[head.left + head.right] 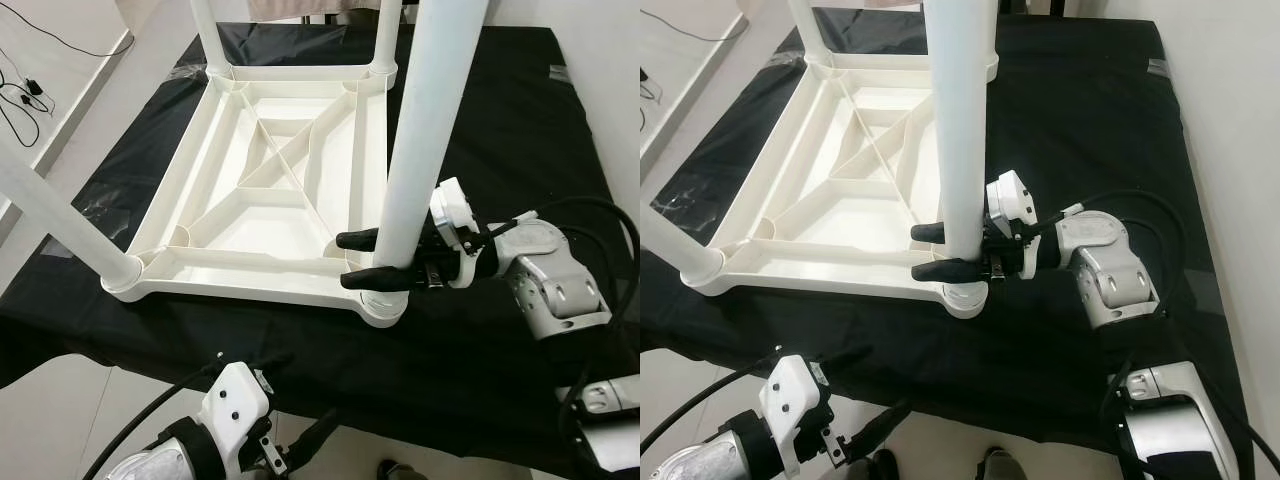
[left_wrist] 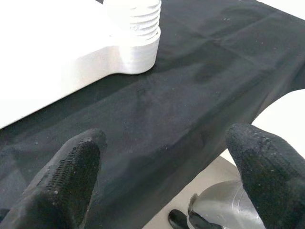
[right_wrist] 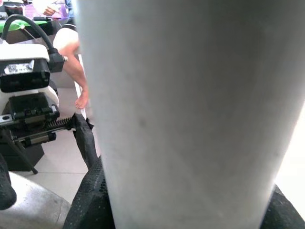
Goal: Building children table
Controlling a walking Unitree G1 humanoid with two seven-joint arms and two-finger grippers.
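Note:
A white plastic table top [image 1: 240,285] lies upside down on a black cloth. White legs stand in its corners: near-left [image 1: 50,215], far-left [image 1: 205,35], far-right [image 1: 385,35]. The near-right leg [image 1: 425,130] stands upright in its corner socket [image 1: 385,305], and my right gripper [image 1: 348,260] is shut on it just above the socket. In the right wrist view that leg [image 3: 190,109] sits between the black fingers. My left gripper [image 2: 167,176] is open below the cloth's front edge, holding nothing. It faces a corner socket with a threaded leg end [image 2: 136,28].
The black cloth [image 1: 520,130] covers the work surface, with bare room right of the table top. Cables [image 1: 20,100] lie on the floor at the left. A person's bare leg [image 3: 71,62] shows beyond the table in the right wrist view.

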